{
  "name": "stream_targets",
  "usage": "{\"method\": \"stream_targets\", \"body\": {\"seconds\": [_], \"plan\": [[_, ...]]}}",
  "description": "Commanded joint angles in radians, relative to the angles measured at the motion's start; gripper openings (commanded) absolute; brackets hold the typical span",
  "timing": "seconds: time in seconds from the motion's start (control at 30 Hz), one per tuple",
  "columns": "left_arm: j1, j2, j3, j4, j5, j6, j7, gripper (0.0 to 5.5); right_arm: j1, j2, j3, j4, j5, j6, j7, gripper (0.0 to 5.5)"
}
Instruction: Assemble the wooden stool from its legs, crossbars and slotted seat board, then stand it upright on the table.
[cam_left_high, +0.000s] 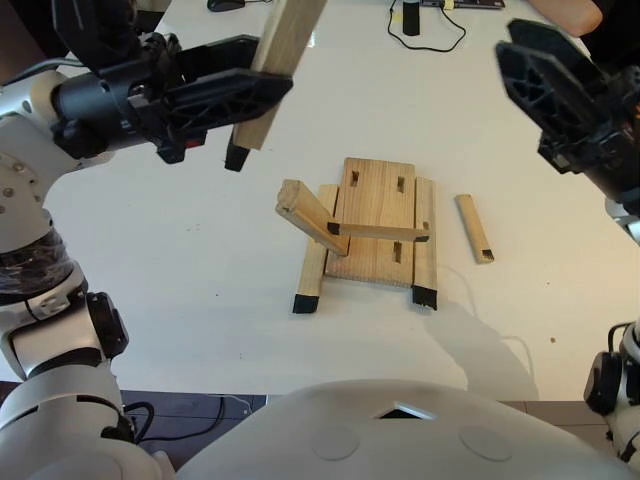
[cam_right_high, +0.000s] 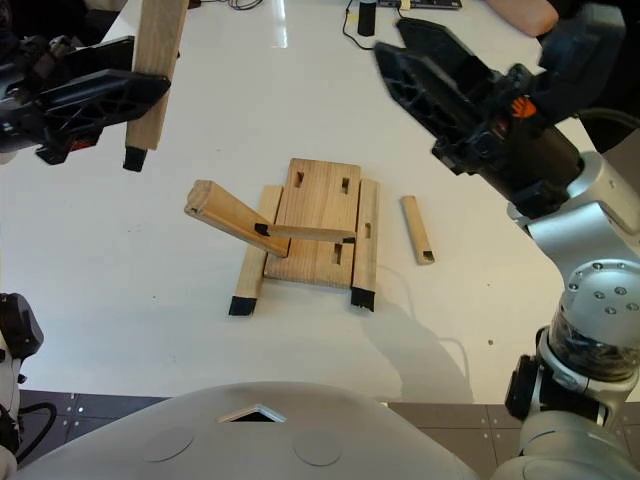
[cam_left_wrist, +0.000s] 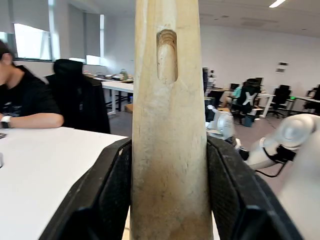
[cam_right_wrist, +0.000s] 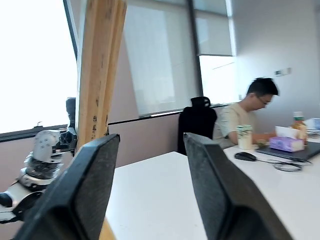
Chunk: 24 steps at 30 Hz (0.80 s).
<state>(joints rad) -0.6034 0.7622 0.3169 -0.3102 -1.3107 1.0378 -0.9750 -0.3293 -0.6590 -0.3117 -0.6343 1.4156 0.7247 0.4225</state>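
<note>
My left gripper (cam_left_high: 265, 80) is shut on a wooden leg (cam_left_high: 280, 50), held upright above the table's back left with its black foot (cam_left_high: 236, 157) hanging down. The wrist view shows a slot (cam_left_wrist: 167, 55) in that leg, with the pads (cam_left_wrist: 107, 195) against its sides. The slotted seat board (cam_left_high: 375, 215) lies flat mid-table, a leg (cam_left_high: 312, 270) along its left edge and a leg (cam_left_high: 426, 250) along its right. A third leg (cam_left_high: 308, 212) leans tilted at the board's left, joined to a crossbar (cam_left_high: 385, 233) that crosses the board. A loose crossbar (cam_left_high: 473, 228) lies to the right. My right gripper (cam_right_high: 393, 40) hangs open and empty high at the right.
A black cable with a small black object (cam_left_high: 410, 20) and a mouse (cam_left_high: 225, 5) lie at the table's far edge. A person's arm (cam_left_high: 565, 12) rests at the back right. Bare white tabletop (cam_left_high: 170, 260) spreads left of and in front of the board.
</note>
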Motion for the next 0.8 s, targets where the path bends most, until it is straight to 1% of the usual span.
{"method": "stream_targets", "body": {"seconds": [0.03,0.07,0.27,0.5,0.63,0.8], "plan": [[-0.013,-0.009,-0.052,-0.053,-0.038,0.019,0.021,2.00,-0.095,-0.039,0.070,0.026,0.059,0.051,0.042,3.00],[-0.012,-0.011,-0.061,-0.060,-0.040,0.018,0.025,2.00,-0.110,-0.046,0.087,0.039,0.057,0.061,0.059,3.07],[0.026,-0.013,-0.097,-0.102,-0.012,-0.009,0.010,2.00,-0.175,-0.057,0.146,0.066,0.060,0.089,0.137,3.08],[0.070,0.000,-0.108,-0.103,0.021,-0.028,-0.029,2.00,-0.228,-0.078,0.150,0.072,0.098,0.102,0.180,3.08],[0.126,0.020,-0.112,-0.132,0.046,-0.047,-0.076,2.00,-0.237,-0.088,0.145,0.075,0.093,0.107,0.195,3.08],[0.170,0.024,-0.119,-0.175,0.051,-0.064,-0.084,2.00,-0.254,-0.094,0.161,0.081,0.066,0.113,0.187,3.08]]}}
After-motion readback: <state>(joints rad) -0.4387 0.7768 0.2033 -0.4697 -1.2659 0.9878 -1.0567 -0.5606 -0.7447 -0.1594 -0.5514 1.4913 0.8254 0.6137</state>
